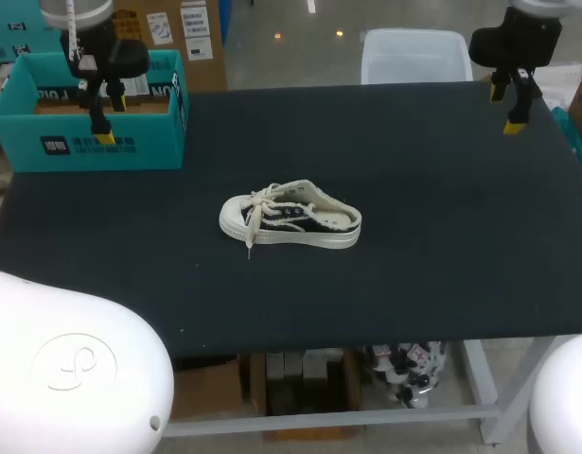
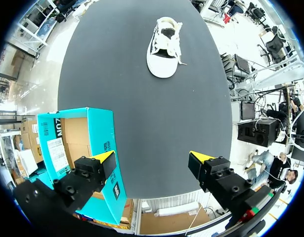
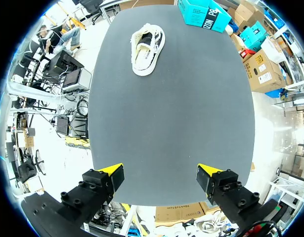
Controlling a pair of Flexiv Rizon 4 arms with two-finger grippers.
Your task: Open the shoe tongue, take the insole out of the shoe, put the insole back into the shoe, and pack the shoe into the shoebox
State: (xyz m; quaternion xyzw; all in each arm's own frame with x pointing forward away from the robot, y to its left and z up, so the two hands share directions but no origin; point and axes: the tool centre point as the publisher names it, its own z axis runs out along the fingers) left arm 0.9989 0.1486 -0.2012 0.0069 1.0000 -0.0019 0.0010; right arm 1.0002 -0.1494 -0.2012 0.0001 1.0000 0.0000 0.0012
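A small black and cream shoe [image 1: 291, 218] with loose white laces lies on its sole in the middle of the black table [image 1: 414, 284], toe to the left. The open teal shoebox [image 1: 92, 109] stands at the table's back left corner. My left gripper [image 1: 103, 112] hangs open over the table's left end, in front of the box, which shows beside its left finger [image 2: 82, 148] in the left wrist view; the shoe [image 2: 165, 47] lies far ahead. My right gripper [image 1: 513, 102] hangs open above the middle of the table's right end, with the shoe [image 3: 148, 43] and the shoebox [image 3: 206, 12] far ahead of it.
A white plastic bin [image 1: 414, 55] stands just behind the table's back edge. Bare black tabletop lies on all sides of the shoe.
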